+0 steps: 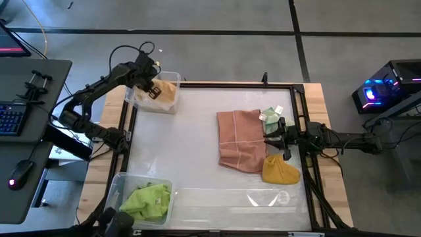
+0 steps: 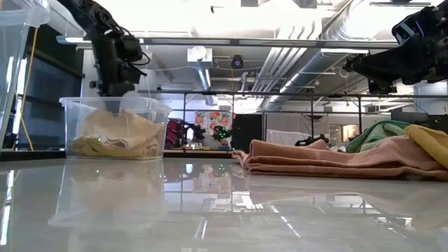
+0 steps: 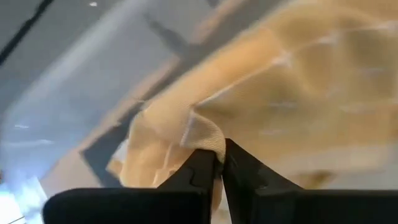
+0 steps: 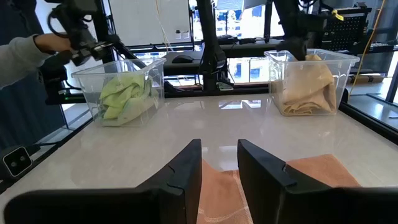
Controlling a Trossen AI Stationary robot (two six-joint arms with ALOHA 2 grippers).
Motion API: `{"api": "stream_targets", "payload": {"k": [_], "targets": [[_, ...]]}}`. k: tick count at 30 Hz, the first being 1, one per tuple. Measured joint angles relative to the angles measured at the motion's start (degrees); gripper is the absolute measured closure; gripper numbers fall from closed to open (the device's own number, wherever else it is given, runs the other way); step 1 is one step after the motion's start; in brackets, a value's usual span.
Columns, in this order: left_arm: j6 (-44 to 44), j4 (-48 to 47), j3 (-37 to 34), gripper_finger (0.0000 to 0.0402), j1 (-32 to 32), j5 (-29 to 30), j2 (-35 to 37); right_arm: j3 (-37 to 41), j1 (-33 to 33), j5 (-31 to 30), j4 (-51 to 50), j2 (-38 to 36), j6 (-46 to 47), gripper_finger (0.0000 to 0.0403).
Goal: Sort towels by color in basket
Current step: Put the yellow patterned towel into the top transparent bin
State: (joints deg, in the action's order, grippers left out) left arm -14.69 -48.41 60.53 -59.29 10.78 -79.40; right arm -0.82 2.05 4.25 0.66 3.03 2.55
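Left gripper [image 3: 219,163]: pinched shut on tan towel [image 1: 164,95], over far-left bin [image 1: 176,79].
Right gripper [image 4: 219,163]: parted, empty, above pink towel [image 1: 240,138].
Risk: tan towel clings to fingers, dragging back out.

In the left wrist view the tan towel [image 3: 292,87] was blurred and ran off the picture's edges, so its weave could not be read. The sage towel [image 1: 270,117] was largely hidden under the right gripper [image 1: 271,137] in the high view. From the low view the mustard towel [image 2: 430,143] was cut off by the picture's edge. A person's sleeve [image 4: 22,53] showed only in part.
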Motion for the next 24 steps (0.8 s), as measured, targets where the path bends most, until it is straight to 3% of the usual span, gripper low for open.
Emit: {"api": "stream_targets", "payload": {"k": [9, 13, 20, 24], "targets": [[2.1, -3.5, 0.0, 0.0399, 4.5, -10.6, 4.6, 0.0, 0.0, 0.0, 0.0, 0.0, 0.0, 0.0305], [4.3, 1.0, 0.0, 0.0401, 3.1, -8.5, 3.4, 0.0, 0.0, 0.0, 0.0, 0.0, 0.0, 0.0305], [7.1, 0.4, 0.0, 0.0401, 0.6, -7.5, -4.8, 0.0, 0.0, 0.0, 0.0, 0.0, 0.0, 0.0305], [6.6, 2.7, 1.0, 0.0393, 1.7, -3.2, -4.4, 0.0, 0.0, 0.0, 0.0, 0.0, 0.0, 0.0305]]}}
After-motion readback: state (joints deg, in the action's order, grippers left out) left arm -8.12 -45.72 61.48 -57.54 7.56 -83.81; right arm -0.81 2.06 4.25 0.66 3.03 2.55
